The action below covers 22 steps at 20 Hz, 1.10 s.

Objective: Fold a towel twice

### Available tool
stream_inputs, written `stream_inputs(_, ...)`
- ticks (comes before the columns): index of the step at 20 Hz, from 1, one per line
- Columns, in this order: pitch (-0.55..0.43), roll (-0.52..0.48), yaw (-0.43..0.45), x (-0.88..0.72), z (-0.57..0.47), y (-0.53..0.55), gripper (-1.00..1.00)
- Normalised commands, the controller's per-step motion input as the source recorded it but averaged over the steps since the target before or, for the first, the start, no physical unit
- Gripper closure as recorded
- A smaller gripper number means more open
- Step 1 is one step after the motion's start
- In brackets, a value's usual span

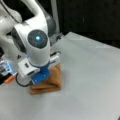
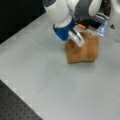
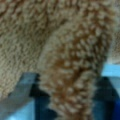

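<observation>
1. Pictured in both front views: orange-brown towel (image 1: 51, 81) (image 2: 83, 48) lying as a compact folded bundle on the grey table (image 1: 90, 75) (image 2: 50, 75), layers visible along the edge nearest a front view's bottom.
2. Directly above it, holding up a pinched fold of the cloth — the Franka arm's pincer (image 1: 41, 77) (image 2: 75, 37), blue-bodied with pale fingers.
3. Seen from the wrist view: a thick ridge of terry towel (image 3: 75, 65) running between the two fingers (image 3: 22, 90), apparently pinched there; pincer partly closed, with cloth filling the gap.
4. Judged from the bundle's small, layered shape: well along, seemingly in or just at the end of the second fold rather than the first.
5. Called for now, by that reading: lowering the held fold, then a clean release without dragging the top layer — edges kept square, bundle left flat.
6. Behind the arm: small orange item (image 1: 9, 79) and cluttered equipment, too indistinct to name.
</observation>
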Motion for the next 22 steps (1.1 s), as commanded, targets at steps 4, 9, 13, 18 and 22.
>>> stream_inputs(4,-0.296,-0.020,0.201,-0.28,-0.22,-0.32,1.00)
stream_inputs(9,-0.226,-0.065,0.164,-0.27,-0.16,-0.24,1.00)
stream_inputs(13,-0.168,-0.102,0.145,-0.27,-0.14,-0.17,1.00)
stream_inputs(18,-0.165,-0.131,0.113,-0.27,-0.23,-0.07,1.00)
stream_inputs(22,-0.161,-0.138,0.109,-0.28,-0.31,0.00,1.00)
